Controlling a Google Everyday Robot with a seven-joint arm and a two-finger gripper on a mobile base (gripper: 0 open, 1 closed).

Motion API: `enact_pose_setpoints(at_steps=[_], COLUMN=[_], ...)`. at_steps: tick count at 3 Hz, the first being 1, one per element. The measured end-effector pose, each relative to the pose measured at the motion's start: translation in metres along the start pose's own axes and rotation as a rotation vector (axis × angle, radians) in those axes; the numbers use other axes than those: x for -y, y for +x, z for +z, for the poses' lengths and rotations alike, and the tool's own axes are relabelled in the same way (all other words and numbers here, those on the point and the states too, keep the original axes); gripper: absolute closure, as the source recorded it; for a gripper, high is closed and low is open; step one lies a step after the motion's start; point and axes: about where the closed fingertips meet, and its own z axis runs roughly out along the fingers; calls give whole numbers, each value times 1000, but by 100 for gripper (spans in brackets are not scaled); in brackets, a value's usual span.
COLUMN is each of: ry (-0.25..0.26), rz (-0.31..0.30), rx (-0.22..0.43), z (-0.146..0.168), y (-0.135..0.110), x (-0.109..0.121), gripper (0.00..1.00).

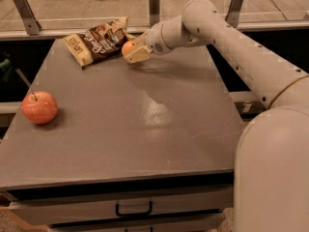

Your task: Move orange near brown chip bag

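The orange (127, 48) is small and round and sits between the fingers of my gripper (131, 50) at the far side of the grey table (145, 129). The gripper is opening and letting go of it just off the tabletop. The brown chip bag (98, 43), dark brown with pale yellow ends, lies flat just left of the orange, almost touching it. My white arm (231, 42) reaches in from the right.
A red-orange apple (39, 107) with a stem sits near the table's left edge. A drawer with a dark handle (133, 210) is under the front edge. A metal rail (154, 4) with glass runs behind the table.
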Motion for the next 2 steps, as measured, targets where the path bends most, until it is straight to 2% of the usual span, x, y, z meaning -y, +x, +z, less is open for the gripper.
enact_pose_setpoints(at_steps=[1,2], ry=[-11,-15], rz=[1,-2], rx=[7,14], z=[0,-2], y=[-5,-10], x=[-5,-8], gripper=[0,0])
